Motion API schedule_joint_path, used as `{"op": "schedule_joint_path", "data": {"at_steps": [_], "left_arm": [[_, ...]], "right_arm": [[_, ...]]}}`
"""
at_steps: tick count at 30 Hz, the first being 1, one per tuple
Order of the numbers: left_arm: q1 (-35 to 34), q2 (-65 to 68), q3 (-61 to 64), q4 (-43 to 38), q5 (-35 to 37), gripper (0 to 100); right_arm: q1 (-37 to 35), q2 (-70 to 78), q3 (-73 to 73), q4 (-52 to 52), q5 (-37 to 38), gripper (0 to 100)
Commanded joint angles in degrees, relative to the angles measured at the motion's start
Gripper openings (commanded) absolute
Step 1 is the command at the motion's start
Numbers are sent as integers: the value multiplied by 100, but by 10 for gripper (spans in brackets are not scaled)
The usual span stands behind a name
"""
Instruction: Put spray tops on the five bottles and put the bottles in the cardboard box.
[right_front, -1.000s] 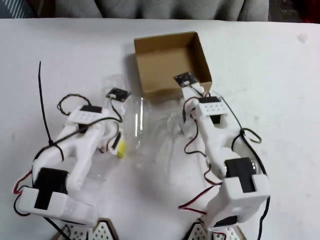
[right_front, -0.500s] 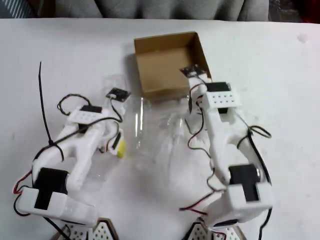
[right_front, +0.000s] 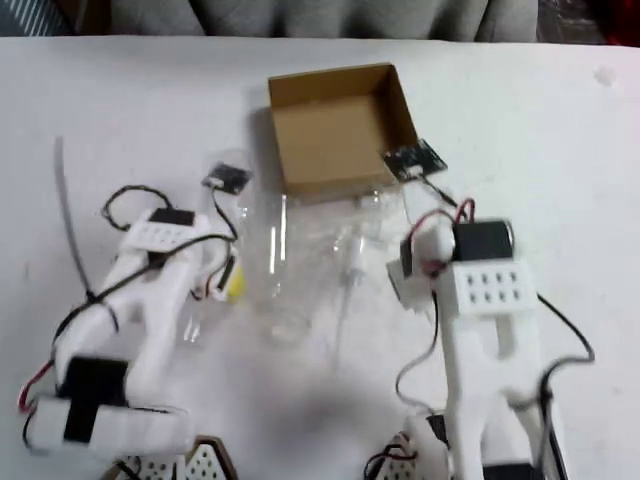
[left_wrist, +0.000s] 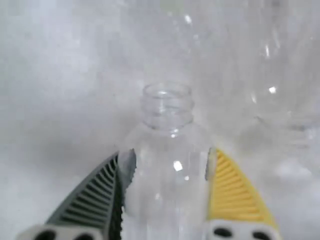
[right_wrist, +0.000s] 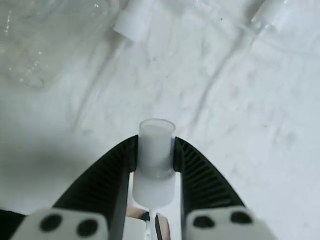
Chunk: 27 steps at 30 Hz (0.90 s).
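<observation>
Right gripper: holds spray top, pulled back | left gripper: holds bottle

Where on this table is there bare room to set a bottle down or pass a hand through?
Bare table lies right of the cardboard box, beyond the right arm, and left of the box, past the left arm. The box floor shows bare. Crowded: the strip between the arms, where clear bottles and loose spray tops lie.
</observation>
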<state>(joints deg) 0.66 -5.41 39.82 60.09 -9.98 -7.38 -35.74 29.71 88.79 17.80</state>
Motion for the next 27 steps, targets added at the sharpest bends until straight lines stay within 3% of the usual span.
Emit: {"op": "schedule_joint_path", "data": {"at_steps": [1,7,12,16,21,24,27], "left_arm": [[-40,-1499,97,-123,-26,23],[-13,-3090,88,-167,-18,24],[585,-4295,132,-492,-18,24],[1112,-5103,396,-967,18,24],[1455,-6018,1327,-1978,1248,24],[1648,-6651,2207,-2936,2084,24],[1851,-7310,3042,-3640,2022,23]], "right_arm": [[-13,-927,79,-391,9,17],[22,-1965,53,-1815,-44,17],[-127,-2448,53,-3495,-88,17],[-409,-2607,18,-4954,-1099,16],[-532,-2633,-501,-5903,-2462,16],[-822,-2624,-826,-6211,-2567,16],[-1367,-2571,-1073,-6607,-2523,15]]}}
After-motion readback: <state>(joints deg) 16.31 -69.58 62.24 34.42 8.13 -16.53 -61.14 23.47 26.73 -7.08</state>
